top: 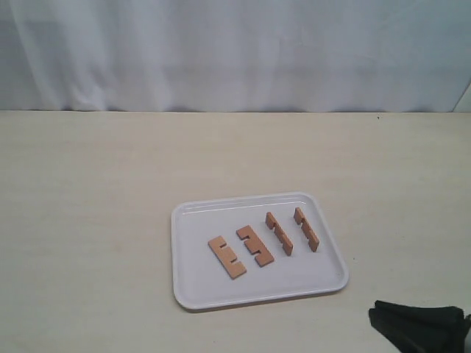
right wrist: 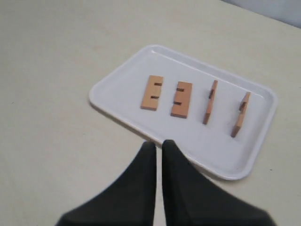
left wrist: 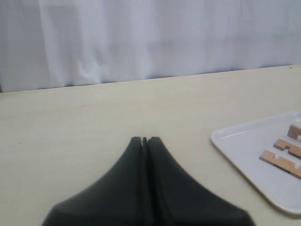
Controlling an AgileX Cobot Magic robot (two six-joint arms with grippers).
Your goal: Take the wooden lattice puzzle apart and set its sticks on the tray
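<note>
**Bench** [top: 88, 220]: pale, matt surface. A white curtain [top: 235, 51] hangs behind it.

**Tray** [top: 195, 257]: white, rounded corners, low rim. It lies flat on the bench, right of centre in the exterior view. It also shows in the right wrist view [right wrist: 117, 94] and, in part, in the left wrist view [left wrist: 244, 146].

**Puzzle**: fully apart, as four separate sticks, all inside the tray. They lie in one row, roughly parallel, and none touches another or the rim.
- Stick 1 [top: 227, 257] [right wrist: 152, 92]: leftmost in the exterior view. It lies flat, with two notches on the edge facing stick 2.
- Stick 2 [top: 255, 245] [right wrist: 181, 99]: just beside stick 1 and also flat. Its notches are on the edge facing stick 1.
- Stick 3 [top: 279, 233] [right wrist: 210, 102]: stands on its long edge.
- Stick 4 [top: 306, 229] [right wrist: 241, 114]: rightmost, also on edge, and nearest the tray's right rim.

The left wrist view cuts off the sticks at the frame edge.

**Left claw** [left wrist: 145, 139]: black, fingers pressed together, holding nothing. It sits over bare bench, well apart from the tray.

**Right claw** [right wrist: 155, 143] [top: 375, 315]: black, fingers drawn nearly together with only a thin slit between them, holding nothing. It sits just outside the tray's near rim, at the lower right corner of the exterior view.
</note>
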